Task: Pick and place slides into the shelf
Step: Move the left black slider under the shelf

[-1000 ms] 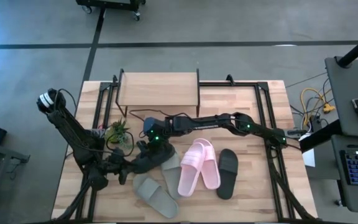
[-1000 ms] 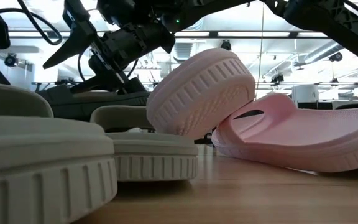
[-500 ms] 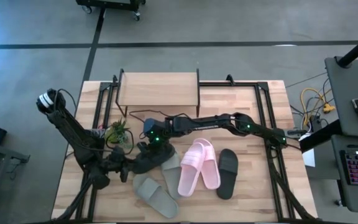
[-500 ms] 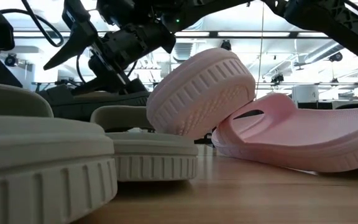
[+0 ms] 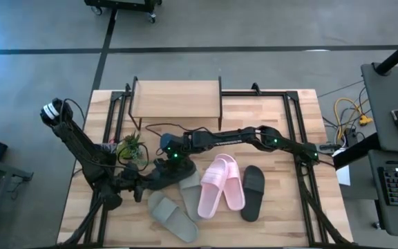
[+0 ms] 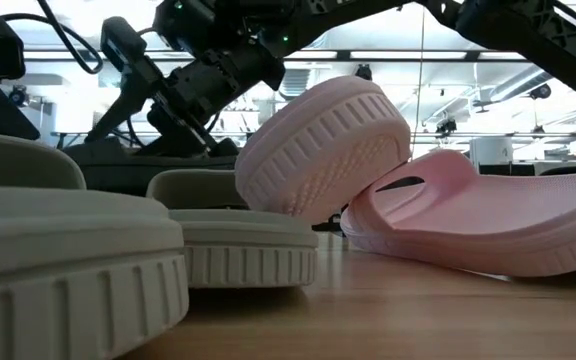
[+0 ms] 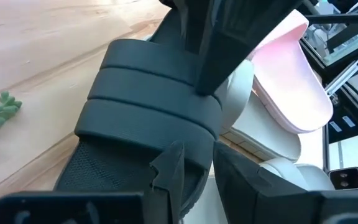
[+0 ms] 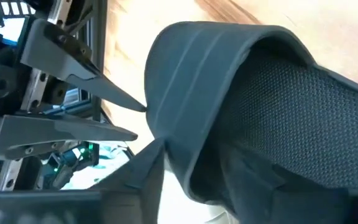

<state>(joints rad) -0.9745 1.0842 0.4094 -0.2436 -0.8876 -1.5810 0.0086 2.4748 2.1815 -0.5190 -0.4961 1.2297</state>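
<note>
A black slide [image 5: 161, 177] is held above the table between both grippers, partly over a grey-green slide [image 5: 188, 184]. My left gripper [image 5: 141, 187] reaches it from the table's left, fingers on its heel-side rim [image 7: 199, 182]. My right gripper [image 5: 167, 163] comes from the far right and is down on its wide strap [image 7: 148, 112]. The second grey-green slide [image 5: 173, 216], the pink pair [image 5: 220, 183] and the other black slide [image 5: 252, 191] lie on the table to the right. One pink slide [image 6: 323, 150] leans on the other [image 6: 488, 215]. The shelf [image 5: 176, 100] stands at the far edge. My left gripper is shut on the black slide's side rim [image 7: 199, 182], behind the strap. One finger [image 7: 168, 174] lies over the footbed, the other [image 7: 247, 182] outside the sole. It comes at a slant from the table's left. The slide is held up off the table. My right gripper is closing on one edge of the black slide's strap [image 8: 188, 167]. One finger [image 8: 143, 169] is outside the strap and one [image 8: 257, 180] under it, inside the opening. The fingers [image 7: 219, 59] come from above, slanting down. The slide is lifted, clear of the table.
A small green plant [image 5: 131, 146] stands just beyond my left gripper. Black frame rails [image 5: 292, 124] run along both sides of the table. The grey-green slides [image 6: 68, 250] fill the near left. Bare wood lies at the table's right, past the other black slide.
My right gripper has come down a little at the black slide's strap; its fingers have drawn closer together. The slides and my left arm have stayed where they were.
</note>
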